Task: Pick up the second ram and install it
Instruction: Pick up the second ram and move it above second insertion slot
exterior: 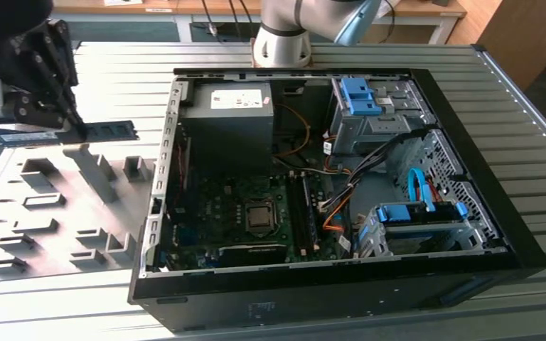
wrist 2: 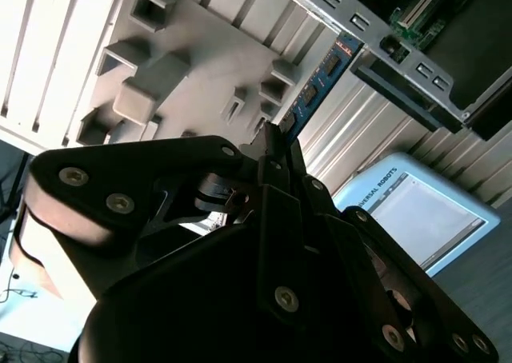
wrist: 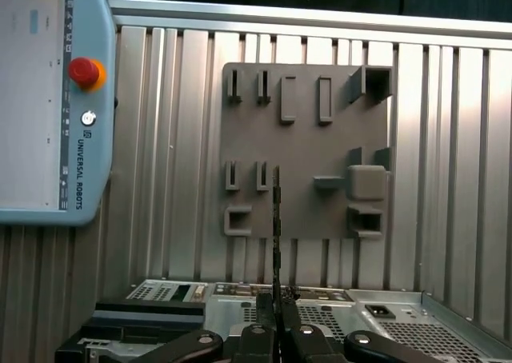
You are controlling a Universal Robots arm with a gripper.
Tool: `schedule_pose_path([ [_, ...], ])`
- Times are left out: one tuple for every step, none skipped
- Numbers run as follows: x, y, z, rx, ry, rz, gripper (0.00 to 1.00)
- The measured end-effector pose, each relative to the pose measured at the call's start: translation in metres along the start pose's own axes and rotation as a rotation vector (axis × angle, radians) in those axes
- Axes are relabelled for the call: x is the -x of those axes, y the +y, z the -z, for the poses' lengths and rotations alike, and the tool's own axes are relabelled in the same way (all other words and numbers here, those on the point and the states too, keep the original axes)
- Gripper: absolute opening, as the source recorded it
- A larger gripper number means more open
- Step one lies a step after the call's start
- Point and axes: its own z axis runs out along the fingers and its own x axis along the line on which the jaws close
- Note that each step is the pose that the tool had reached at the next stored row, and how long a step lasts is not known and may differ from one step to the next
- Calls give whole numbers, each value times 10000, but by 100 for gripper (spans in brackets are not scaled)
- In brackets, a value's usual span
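Gripper (exterior: 79, 129) at the exterior view's left, clamped near the middle of the second ram (exterior: 111, 131), which appears lifted off the grey fixture plate (exterior: 55, 213). Pickup looks done. Install not yet done: black memory slots (exterior: 301, 206) inside the open computer case (exterior: 301, 298) lie well apart, rightward.

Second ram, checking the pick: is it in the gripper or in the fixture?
Held: gripper shut on the second ram, outside the case.
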Motion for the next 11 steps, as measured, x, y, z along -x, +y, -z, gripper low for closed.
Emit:
schedule_pose_path([
  [0, -29, 1, 0, 0, -1, 14],
  [-1, -60, 1, 0, 0, 0, 14],
  [-1, -89, 2, 0, 1, 0, 14],
  [-2, -118, 2, 0, 0, 0, 14],
  [-2, -146, 3, 0, 0, 0, 14],
  [-2, -173, 3, 0, 0, 0, 14],
  [-3, -202, 4, 0, 0, 0, 14],
  [-3, -230, 4, 0, 0, 0, 14],
  [-4, -257, 5, 0, 0, 0, 14],
  [-4, -284, 5, 0, 0, -1, 14],
  [-5, -315, 6, 1, 1, 0, 14],
])
